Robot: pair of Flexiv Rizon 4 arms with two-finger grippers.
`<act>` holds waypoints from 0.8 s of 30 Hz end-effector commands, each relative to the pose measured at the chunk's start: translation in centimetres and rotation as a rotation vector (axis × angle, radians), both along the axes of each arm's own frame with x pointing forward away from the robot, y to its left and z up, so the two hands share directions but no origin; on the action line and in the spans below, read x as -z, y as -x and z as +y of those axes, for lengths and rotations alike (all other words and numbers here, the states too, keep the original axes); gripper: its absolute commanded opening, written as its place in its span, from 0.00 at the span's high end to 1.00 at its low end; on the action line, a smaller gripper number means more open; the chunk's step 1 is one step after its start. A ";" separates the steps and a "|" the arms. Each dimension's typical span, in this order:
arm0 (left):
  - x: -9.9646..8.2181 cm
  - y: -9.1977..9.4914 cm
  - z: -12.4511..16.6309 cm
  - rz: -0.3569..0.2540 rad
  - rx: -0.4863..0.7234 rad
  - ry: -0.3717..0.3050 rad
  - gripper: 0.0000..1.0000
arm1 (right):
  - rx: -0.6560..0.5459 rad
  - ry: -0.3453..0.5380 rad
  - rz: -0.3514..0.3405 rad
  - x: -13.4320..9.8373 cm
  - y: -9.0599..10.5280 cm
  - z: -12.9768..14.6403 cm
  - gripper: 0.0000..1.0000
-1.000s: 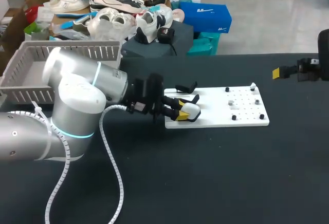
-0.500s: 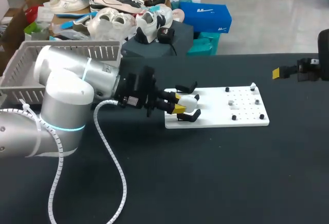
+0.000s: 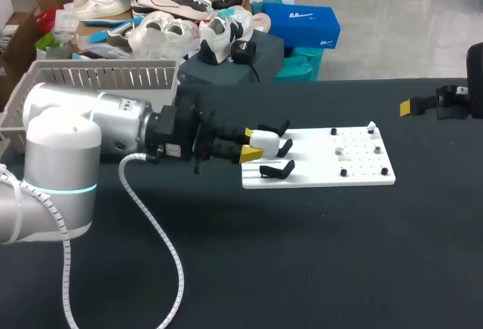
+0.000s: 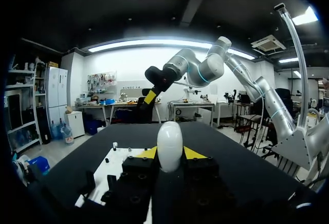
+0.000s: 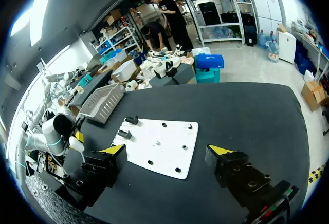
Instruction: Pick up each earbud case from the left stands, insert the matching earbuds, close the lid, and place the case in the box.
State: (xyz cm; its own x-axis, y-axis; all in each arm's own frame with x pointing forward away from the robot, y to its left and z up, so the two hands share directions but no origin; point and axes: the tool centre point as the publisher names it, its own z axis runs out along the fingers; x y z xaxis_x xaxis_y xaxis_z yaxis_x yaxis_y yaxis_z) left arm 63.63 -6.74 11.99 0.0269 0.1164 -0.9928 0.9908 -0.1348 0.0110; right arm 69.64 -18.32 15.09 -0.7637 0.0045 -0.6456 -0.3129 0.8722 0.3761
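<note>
Head view, fingers (image 3: pixel 251 155) clamp case (image 3: pixel 266 142), near board (image 3: pixel 332 172) edge

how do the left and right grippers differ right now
The left gripper is shut on the white earbud case; the right gripper is open and empty. The left gripper is over the white board's stand end; the right gripper hangs beyond its other end. Both have yellow tips.

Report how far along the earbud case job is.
Done: one white case is off the stands, at the board's left end. In hand: the left gripper holds it between both fingers, lid closed. Left: earbuds in, lid shut again, case into the basket. The right gripper hangs open, apart from the board.
</note>
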 end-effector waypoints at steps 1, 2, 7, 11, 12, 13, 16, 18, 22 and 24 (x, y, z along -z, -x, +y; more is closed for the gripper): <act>-0.1 1.7 0.7 -0.038 -0.020 0.034 1.00 | -0.005 -0.003 -0.001 0.1 -0.1 -0.1 0.00; -0.2 1.9 0.8 -0.049 -0.022 0.045 1.00 | -0.005 -0.003 -0.001 0.1 -0.1 -0.1 0.00; -0.4 2.2 0.9 -0.057 -0.012 0.049 1.00 | -0.005 -0.003 -0.001 0.1 -0.1 -0.1 0.00; -0.4 2.2 0.9 -0.057 -0.012 0.049 1.00 | -0.005 -0.003 -0.001 0.1 -0.1 -0.1 0.00; -0.4 2.2 0.9 -0.057 -0.012 0.049 1.00 | -0.005 -0.003 -0.001 0.1 -0.1 -0.1 0.00; -0.4 2.2 0.9 -0.057 -0.012 0.049 1.00 | -0.005 -0.003 -0.001 0.1 -0.1 -0.1 0.00; -0.4 2.2 0.9 -0.057 -0.012 0.049 1.00 | -0.005 -0.003 -0.001 0.1 -0.1 -0.1 0.00; -0.4 2.2 0.9 -0.057 -0.012 0.049 1.00 | -0.005 -0.003 -0.001 0.1 -0.1 -0.1 0.00; -0.4 2.2 0.9 -0.057 -0.012 0.049 1.00 | -0.005 -0.003 -0.001 0.1 -0.1 -0.1 0.00; -0.4 2.2 0.9 -0.057 -0.012 0.049 1.00 | -0.005 -0.003 -0.001 0.1 -0.1 -0.1 0.00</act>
State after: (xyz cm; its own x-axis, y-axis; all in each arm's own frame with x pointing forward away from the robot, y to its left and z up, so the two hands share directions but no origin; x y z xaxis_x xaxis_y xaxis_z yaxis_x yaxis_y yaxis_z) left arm 61.51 -5.88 12.43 0.0806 0.0712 -0.9942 0.9897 -0.1238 0.0714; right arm 69.64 -18.32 15.10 -0.7637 0.0044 -0.6456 -0.3129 0.8722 0.3761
